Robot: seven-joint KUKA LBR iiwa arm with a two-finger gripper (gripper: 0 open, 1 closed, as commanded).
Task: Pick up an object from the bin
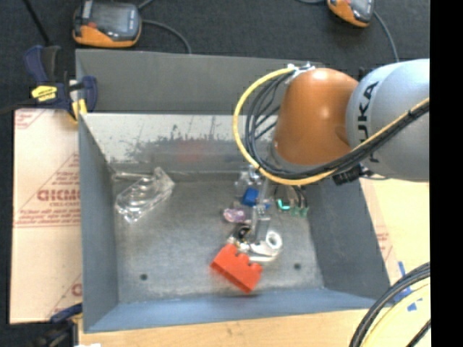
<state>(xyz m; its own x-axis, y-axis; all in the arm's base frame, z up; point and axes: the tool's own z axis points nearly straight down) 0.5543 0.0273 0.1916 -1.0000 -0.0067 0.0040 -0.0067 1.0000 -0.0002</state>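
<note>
Low in the grey metal bin [100, 194], the claw [251, 238] hangs under the arm's rounded orange cover [311, 118], its tip close to the floor in the front-centre part. Whether it is wide or closed cannot be told, as the tip is dark against the clutter below it. Just beside it, on the side the arm comes from, lies a small white rounded plastic piece with a hole [269, 243], either touching the claw or very near it. Nothing can be seen held. Directly in front of the claw, nearer the front wall, sits a red blocky plastic piece [235, 269], tilted, its upper edge just beside the claw tip. A little behind the claw rests a small pink-purple lump [233, 214]. Well apart, in the back-left part of the floor, lies a clear, glassy moulded plastic shell [142, 194]. Looped black and yellow cables [249, 125] curve round the orange cover above the bin's back wall.
</note>
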